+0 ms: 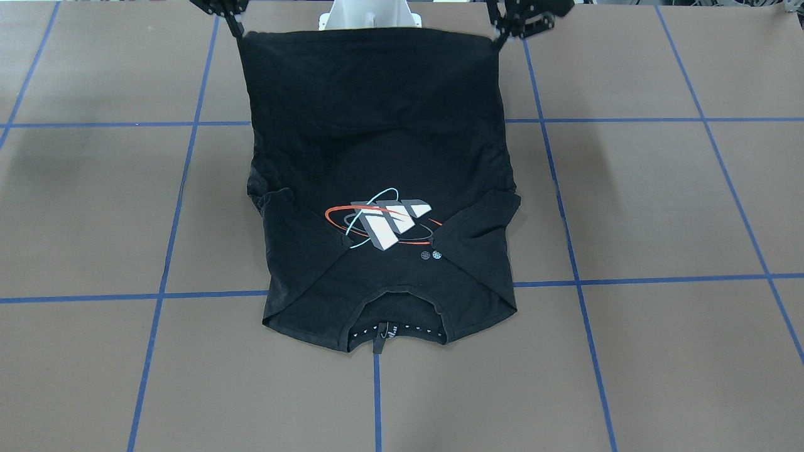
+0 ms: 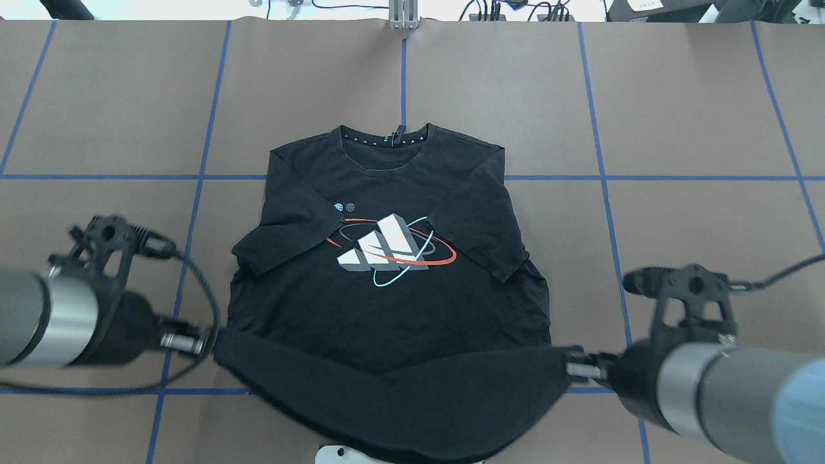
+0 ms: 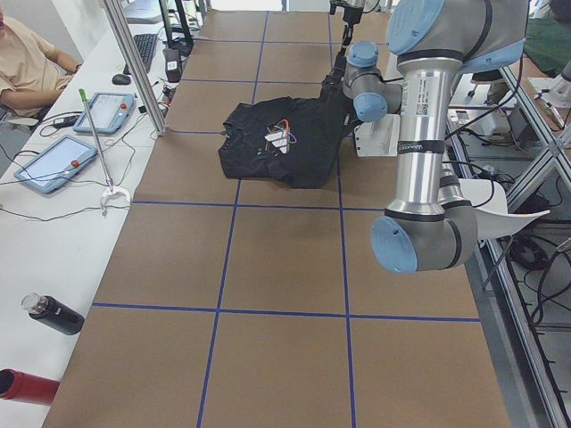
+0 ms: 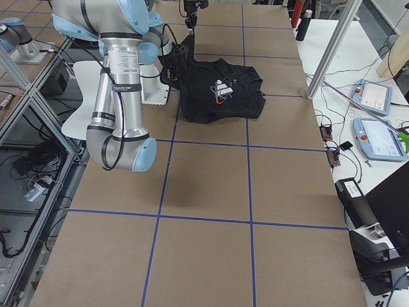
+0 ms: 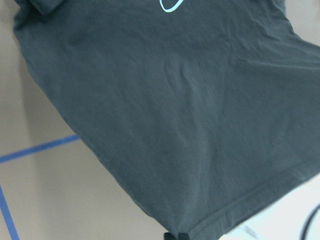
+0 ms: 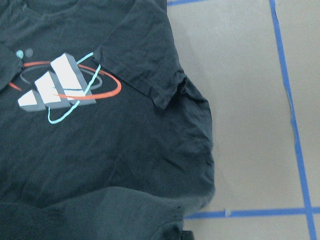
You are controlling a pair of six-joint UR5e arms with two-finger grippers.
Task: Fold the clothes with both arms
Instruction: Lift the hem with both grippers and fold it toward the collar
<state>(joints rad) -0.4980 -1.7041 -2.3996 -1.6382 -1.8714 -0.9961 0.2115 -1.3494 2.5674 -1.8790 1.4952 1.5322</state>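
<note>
The black T-shirt [image 2: 387,303] lies face up mid-table with both sleeves folded in over the grey-white print [image 2: 380,248] and its collar at the far side. Its bottom hem is lifted off the table and stretched between my two grippers. My left gripper [image 2: 211,343] is shut on the hem's left corner, and also shows in the front view [image 1: 499,39]. My right gripper [image 2: 567,362] is shut on the hem's right corner, and also shows in the front view [image 1: 237,31]. The raised hem hangs near the robot's side in the front view [image 1: 370,56]. The wrist views show shirt cloth [image 5: 200,125] and the print [image 6: 60,85].
The white pedestal base [image 1: 370,16] stands just behind the raised hem. Blue tape lines [image 2: 599,177] grid the brown table. In the left side view an operator [image 3: 27,62], tablets [image 3: 53,160], a metal post [image 3: 134,62] and bottles [image 3: 53,314] line the far side bench.
</note>
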